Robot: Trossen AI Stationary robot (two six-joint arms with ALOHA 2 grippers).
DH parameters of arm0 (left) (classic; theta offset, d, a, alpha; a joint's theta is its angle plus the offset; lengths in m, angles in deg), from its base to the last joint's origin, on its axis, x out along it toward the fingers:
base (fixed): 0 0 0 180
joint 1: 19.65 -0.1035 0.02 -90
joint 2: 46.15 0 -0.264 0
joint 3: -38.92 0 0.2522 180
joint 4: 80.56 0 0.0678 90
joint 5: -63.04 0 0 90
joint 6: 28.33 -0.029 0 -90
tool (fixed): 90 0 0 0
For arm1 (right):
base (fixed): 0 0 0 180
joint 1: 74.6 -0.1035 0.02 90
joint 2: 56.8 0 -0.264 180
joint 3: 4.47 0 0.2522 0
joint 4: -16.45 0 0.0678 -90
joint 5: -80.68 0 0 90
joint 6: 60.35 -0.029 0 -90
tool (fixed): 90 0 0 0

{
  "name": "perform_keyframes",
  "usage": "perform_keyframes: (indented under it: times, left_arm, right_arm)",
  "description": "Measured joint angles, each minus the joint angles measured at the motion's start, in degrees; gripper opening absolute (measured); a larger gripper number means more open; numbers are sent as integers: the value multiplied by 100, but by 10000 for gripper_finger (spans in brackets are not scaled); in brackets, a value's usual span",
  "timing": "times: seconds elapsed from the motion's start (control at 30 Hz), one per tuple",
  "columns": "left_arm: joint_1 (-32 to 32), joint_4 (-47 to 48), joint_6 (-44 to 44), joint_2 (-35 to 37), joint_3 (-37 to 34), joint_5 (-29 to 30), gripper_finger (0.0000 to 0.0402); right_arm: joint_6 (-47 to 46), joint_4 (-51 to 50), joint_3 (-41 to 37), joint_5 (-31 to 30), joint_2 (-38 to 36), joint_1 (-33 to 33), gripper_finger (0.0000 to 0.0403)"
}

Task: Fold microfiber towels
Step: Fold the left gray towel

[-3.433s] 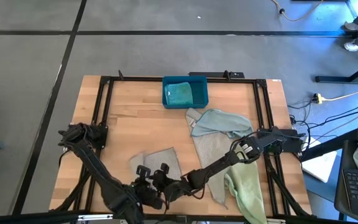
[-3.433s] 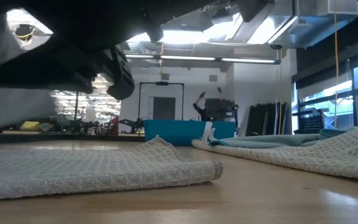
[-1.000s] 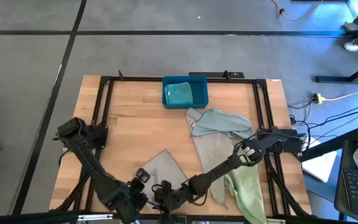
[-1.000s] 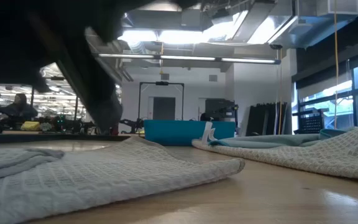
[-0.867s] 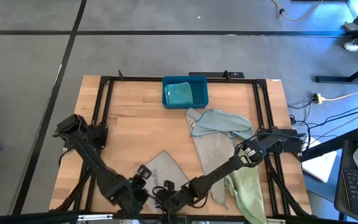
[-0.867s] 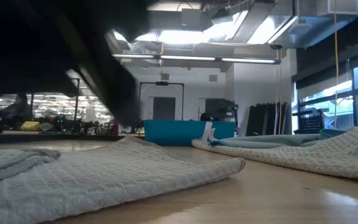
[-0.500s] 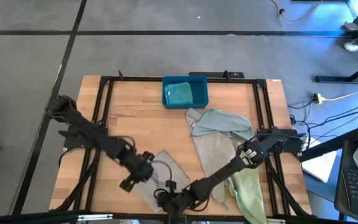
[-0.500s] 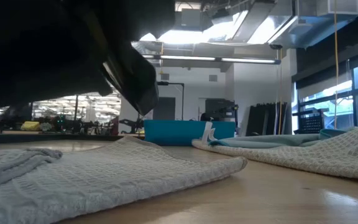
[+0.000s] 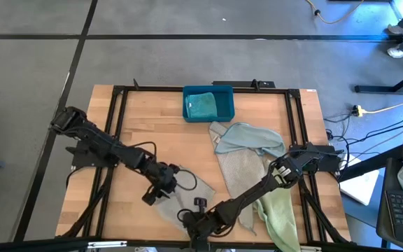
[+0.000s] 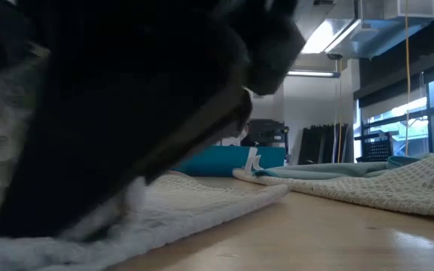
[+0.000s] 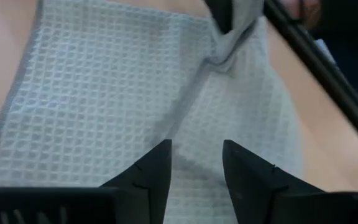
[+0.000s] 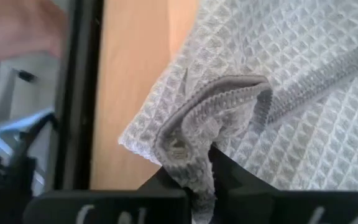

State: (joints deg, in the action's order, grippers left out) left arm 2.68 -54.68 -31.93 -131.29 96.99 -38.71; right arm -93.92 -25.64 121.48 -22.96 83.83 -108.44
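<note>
We note the right gripper (image 12: pixel 197 163) pinching a bunched hem corner of the grey-beige towel (image 9: pixel 187 196) at the table's (image 9: pixel 138 126) near edge, probably anchoring that corner for a fold. The left gripper (image 11: pixel 196 165) hovers over the same towel with fingers apart and nothing between them, likely to flatten or regrasp. The high view shows the other towels at the right and the teal one in the bin (image 9: pixel 224 92); the low view is partly blocked.
</note>
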Motion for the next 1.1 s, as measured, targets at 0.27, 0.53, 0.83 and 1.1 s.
perform_keyframes:
  times: [0.27,0.53,0.83,1.1]
  left_arm:
    - [-484,-968,-159,-196,-172,-341,144]
    - [-674,-1283,-318,-705,-161,-849,147]
    - [-739,-1270,-550,-915,52,-844,147]
    - [-868,-1063,-807,-971,70,-584,148]
  right_arm:
    - [240,-838,2,271,-190,-80,8]
    - [495,-1717,-7,80,-398,-22,13]
    - [852,-1593,-7,67,-434,167,18]
    - [1160,-1448,-9,-23,-434,196,6]
